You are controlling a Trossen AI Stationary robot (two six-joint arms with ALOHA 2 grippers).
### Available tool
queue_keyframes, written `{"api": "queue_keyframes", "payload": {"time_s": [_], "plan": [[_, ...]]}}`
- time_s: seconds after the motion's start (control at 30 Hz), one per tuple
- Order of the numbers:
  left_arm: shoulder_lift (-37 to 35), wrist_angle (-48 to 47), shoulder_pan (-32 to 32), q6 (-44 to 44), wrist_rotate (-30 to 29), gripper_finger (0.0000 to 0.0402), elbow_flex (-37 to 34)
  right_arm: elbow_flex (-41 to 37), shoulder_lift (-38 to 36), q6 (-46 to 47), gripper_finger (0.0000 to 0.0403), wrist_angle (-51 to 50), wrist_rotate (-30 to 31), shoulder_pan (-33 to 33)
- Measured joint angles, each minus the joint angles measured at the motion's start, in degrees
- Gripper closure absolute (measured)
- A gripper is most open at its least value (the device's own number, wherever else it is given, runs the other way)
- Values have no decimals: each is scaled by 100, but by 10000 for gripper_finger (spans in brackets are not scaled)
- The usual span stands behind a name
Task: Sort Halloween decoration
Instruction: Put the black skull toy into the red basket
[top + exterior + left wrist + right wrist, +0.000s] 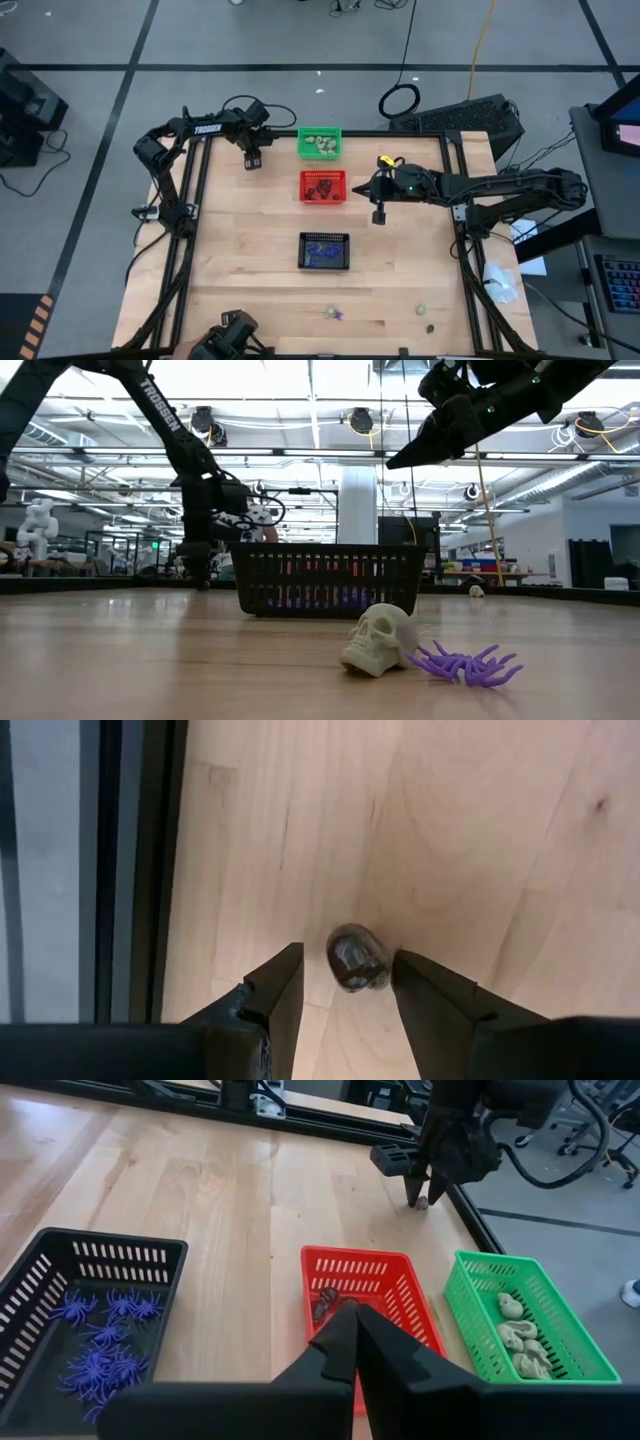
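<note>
A dark brown trinket [357,958] lies on the wood at the table's far left, near the table's edge rail. My left gripper [347,982] points down over it, open, one finger on each side; a gap shows on at least one side. My right gripper [352,1323] hangs shut and empty above the table, right of the red basket [323,186]. The red basket holds dark trinkets, the green basket [320,143] cream skulls [520,1335], and the black basket [325,250] purple spiders [100,1350]. A cream skull [380,640] and a purple spider [465,663] lie near the front edge.
The three baskets stand in a row down the table's middle. A further cream trinket [421,310] and a dark one [430,326] lie at the front right. A black frame rail [150,870] runs along the table's edge beside my left gripper. Bare wood lies on both sides of the baskets.
</note>
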Motion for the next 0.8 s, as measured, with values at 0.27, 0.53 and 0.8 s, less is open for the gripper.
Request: {"api": "queue_keyframes", "payload": {"time_s": [0.27,0.53,0.8], "plan": [[0,89,26,-295,193,269,-9,0,0,0,403,0,-1,0],[-4,68,15,-342,254,354,-7,1,2,2,403,0,0,0],[-41,-165,-78,-436,252,357,3,2,2,30,403,-71,0,0]]}}
